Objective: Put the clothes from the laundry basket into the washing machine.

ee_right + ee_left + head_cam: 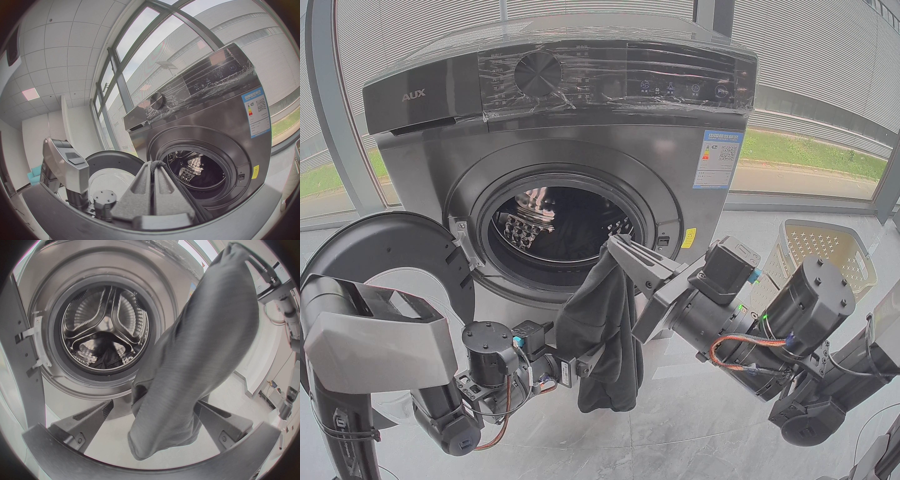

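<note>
Your right gripper [617, 242] is clamped tight on the top of the dark garment [603, 325]. It holds the garment up just in front of the lower right rim of the washing machine [562, 147] opening. The garment hangs straight down from those fingertips, outside the drum [103, 324], with its lower end off the floor.

Your left gripper [153, 405] sits low in front of the machine with its fingers spread wide. The bottom part of the hanging cloth drops between them, close against one finger and clear of the other.

The door [381, 250] stands swung open at the machine's left side. Another dark cloth [106, 360] lies at the bottom of the drum. The laundry basket [831, 250] stands on the floor to the machine's right.
</note>
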